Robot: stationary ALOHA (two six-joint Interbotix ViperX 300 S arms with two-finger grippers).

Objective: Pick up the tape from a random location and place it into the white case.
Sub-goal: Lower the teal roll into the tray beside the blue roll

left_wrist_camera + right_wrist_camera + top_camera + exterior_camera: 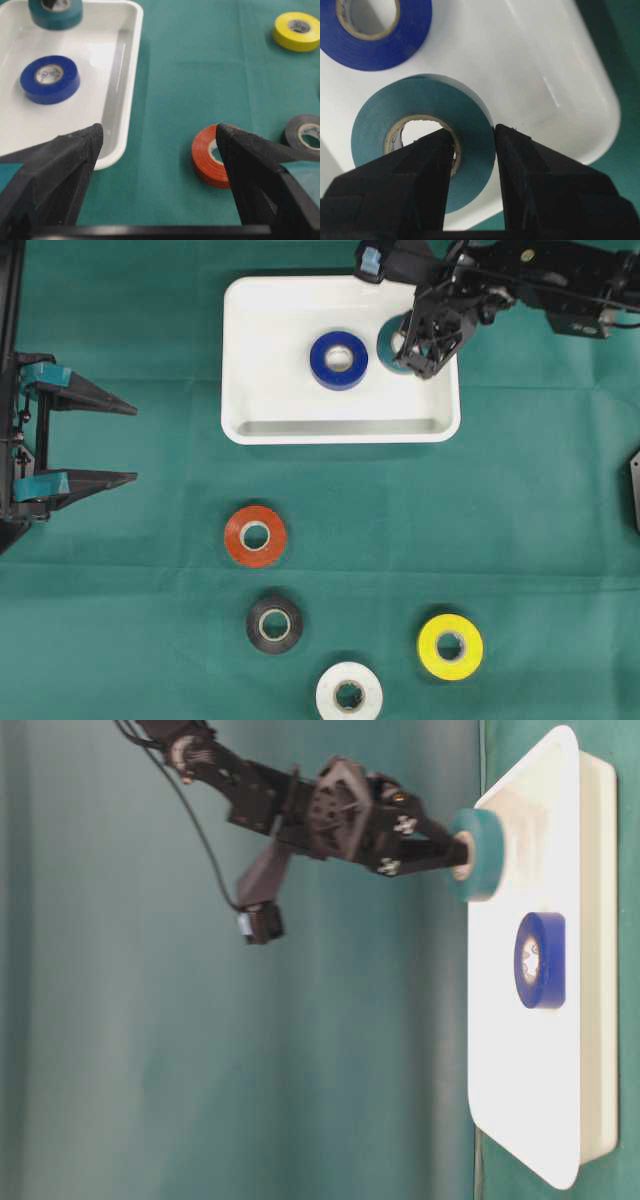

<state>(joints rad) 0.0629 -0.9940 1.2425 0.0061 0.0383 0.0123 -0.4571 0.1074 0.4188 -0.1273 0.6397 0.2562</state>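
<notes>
Overhead view: the white case point(250, 360) lies on the green worktop point(540, 520) near the top centre; a blue tape roll point(339, 359) lies flat in its middle. The right hand point(408, 352) reaches in from the upper right over the case's right end and pinches a teal tape roll point(386, 348) through its wall, one finger in the core and one outside. The left hand point(125, 443) is at the left edge, well apart from the case, fingers spread wide with nothing between them. Below the case on the worktop lie four loose rolls: an orange roll point(255, 536), a black roll point(274, 623), a white roll point(349, 692) and a yellow roll point(450, 646). Table-level view (scene turned on its side): the right hand point(462, 852) grips the teal tape roll point(482, 855), which is held up clear of the case point(520, 1120) floor. The blue roll point(541, 960) rests flat inside. Left wrist view: spread fingers point(70, 160) frame the case's near corner point(122, 145) and the orange roll point(206, 157), which is just beside the right-side finger; the blue roll point(49, 79) is in the case, the teal roll held over it, the yellow roll point(298, 31) and black roll point(306, 135) on the cloth. Right wrist view: the fingers point(530, 185) are pressed on the teal roll point(420, 140) wall, above the case floor point(535, 75), with the blue roll point(375, 30) just beyond.
</notes>
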